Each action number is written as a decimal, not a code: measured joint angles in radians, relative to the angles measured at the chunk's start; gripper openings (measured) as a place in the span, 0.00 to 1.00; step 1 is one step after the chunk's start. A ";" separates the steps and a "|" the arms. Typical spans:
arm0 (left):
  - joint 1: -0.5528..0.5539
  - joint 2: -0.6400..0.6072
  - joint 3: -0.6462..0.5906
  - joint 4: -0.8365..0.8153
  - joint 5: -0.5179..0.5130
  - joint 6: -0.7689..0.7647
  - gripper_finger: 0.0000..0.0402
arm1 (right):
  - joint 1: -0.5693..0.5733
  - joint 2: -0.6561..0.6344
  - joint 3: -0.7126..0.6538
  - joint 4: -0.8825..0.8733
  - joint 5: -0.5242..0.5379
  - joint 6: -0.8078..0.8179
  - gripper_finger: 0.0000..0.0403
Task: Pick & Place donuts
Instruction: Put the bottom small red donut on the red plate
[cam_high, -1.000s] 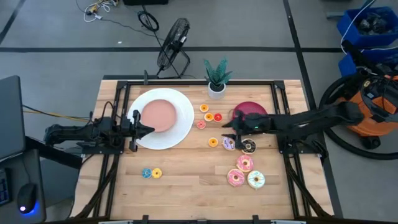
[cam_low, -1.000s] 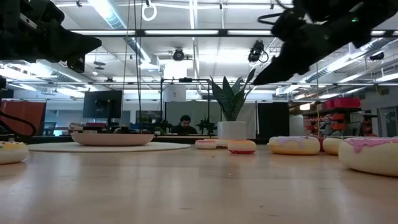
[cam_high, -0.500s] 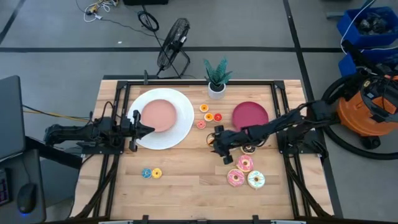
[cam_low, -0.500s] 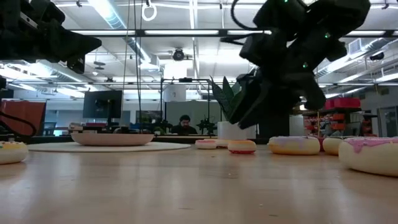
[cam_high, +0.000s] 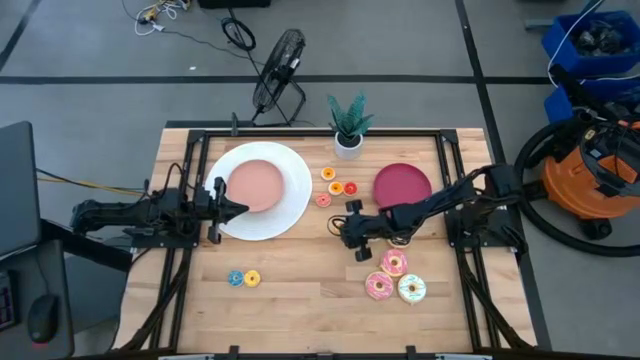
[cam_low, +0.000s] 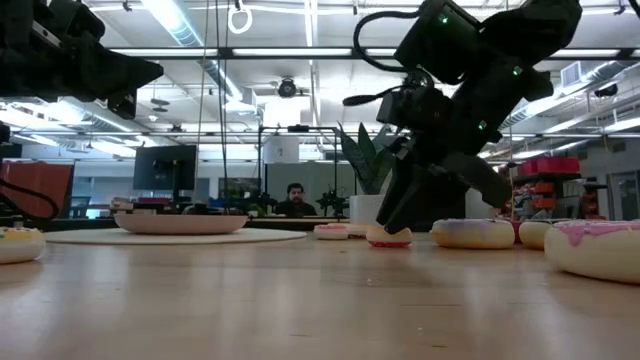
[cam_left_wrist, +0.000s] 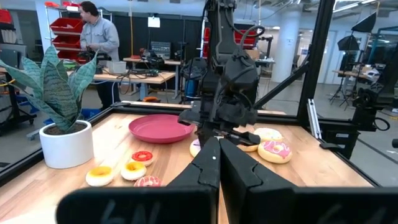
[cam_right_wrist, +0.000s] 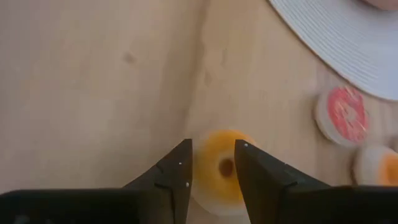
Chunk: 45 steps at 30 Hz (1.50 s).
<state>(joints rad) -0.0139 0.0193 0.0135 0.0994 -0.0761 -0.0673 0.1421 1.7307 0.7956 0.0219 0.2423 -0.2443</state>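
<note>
R gripper (cam_high: 343, 229) is down at mid-table over a small orange donut (cam_right_wrist: 221, 171); in the R wrist view the ring sits right betw the two fingers (cam_right_wrist: 177, 171), which straddle it part open. Whether pads touch yet, can't tell. A ring has no real long axis, so any squeeze across it should do. The R arm is far nearer than the L. L gripper (cam_high: 240, 208) waits shut over the white plate (cam_high: 290, 215), w/ a pink dish (cam_high: 255, 185) on it, both w/o donuts. Magenta dish (cam_high: 402, 183) further right also looks bare. Other small donuts (cam_high: 337, 186) lie just beyond; big frosted ones (cam_high: 394, 280) sit nearer, to the right; two tiny ones (cam_high: 243, 278) near-left.
</note>
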 joint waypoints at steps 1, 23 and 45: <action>0.000 0.000 0.000 0.000 0.000 0.000 0.02 | 0.000 0.005 0.000 0.000 0.002 0.000 0.32; 0.000 0.000 -0.001 -0.001 0.000 -0.006 0.02 | -0.005 -0.122 0.000 -0.139 -0.001 0.105 0.04; 0.000 0.000 -0.001 -0.032 0.000 -0.040 0.02 | -0.508 -0.774 -0.645 0.226 -0.349 0.745 0.01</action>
<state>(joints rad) -0.0143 0.0195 0.0124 0.0678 -0.0757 -0.1078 -0.3659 0.9568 0.1504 0.2478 -0.1064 0.5010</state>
